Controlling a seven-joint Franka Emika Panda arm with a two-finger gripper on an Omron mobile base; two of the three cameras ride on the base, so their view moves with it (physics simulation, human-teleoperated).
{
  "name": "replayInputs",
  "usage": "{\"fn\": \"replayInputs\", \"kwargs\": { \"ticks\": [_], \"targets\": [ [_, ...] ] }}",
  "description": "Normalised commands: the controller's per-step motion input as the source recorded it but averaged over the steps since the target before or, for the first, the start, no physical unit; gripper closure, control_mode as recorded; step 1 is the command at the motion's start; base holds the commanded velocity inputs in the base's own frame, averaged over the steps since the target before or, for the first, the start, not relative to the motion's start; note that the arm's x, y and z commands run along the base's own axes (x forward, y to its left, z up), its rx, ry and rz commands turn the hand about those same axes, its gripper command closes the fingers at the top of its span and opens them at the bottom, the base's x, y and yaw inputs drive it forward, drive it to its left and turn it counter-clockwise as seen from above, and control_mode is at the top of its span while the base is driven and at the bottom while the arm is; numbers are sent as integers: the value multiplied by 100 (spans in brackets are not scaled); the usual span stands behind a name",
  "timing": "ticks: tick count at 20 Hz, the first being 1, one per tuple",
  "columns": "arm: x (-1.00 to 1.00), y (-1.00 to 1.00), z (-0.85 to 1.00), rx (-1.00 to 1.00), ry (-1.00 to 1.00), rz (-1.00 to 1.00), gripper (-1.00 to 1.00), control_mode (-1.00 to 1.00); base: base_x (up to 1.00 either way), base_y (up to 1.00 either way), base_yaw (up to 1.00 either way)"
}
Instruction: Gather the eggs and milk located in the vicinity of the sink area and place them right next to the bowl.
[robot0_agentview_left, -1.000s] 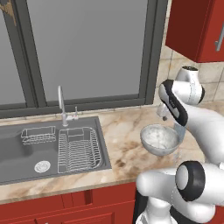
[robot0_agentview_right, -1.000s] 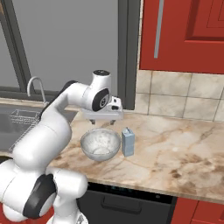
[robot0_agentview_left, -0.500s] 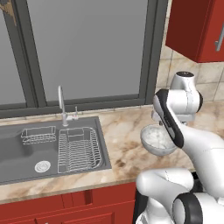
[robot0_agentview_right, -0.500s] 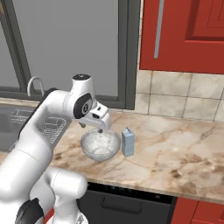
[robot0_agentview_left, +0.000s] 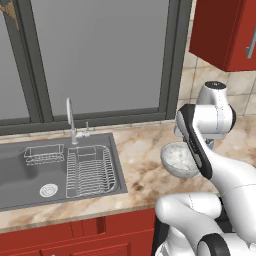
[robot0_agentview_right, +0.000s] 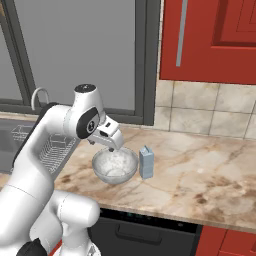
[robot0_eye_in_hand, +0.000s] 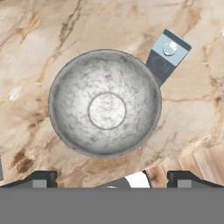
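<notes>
gripper (robot0_eye_in_hand: 112, 177) hanging open and empty above the bowl (robot0_eye_in_hand: 105, 103) at frame centre; milk (robot0_eye_in_hand: 165, 56) touching its upper right rim. next, swinging toward the sink (robot0_agentview_left: 50, 165) without clipping either seems wise.

Beige-brown marbled counter (robot0_agentview_right: 200, 170) ran under a large window (robot0_agentview_left: 100, 55) with dark grey frame and flat grey panes. Red wall cabinets (robot0_agentview_right: 210, 40) with a metal handle hung above beige square wall tiles (robot0_agentview_right: 195, 117); red base cabinets (robot0_agentview_left: 65, 237) sat below the counter edge. A dark appliance front (robot0_agentview_right: 145, 232) was under the counter at right, lighting flat and even.
</notes>
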Motion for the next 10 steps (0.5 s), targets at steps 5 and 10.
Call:
{"fn": "replayInputs", "kwargs": {
  "ticks": [5, 10],
  "targets": [
    [0, 0, 0, 0, 0, 0, -100, 100, -6, 0, 0],
    [0, 0, 0, 0, 0, 0, -100, 100, -98, 0, -45]
  ]
}}
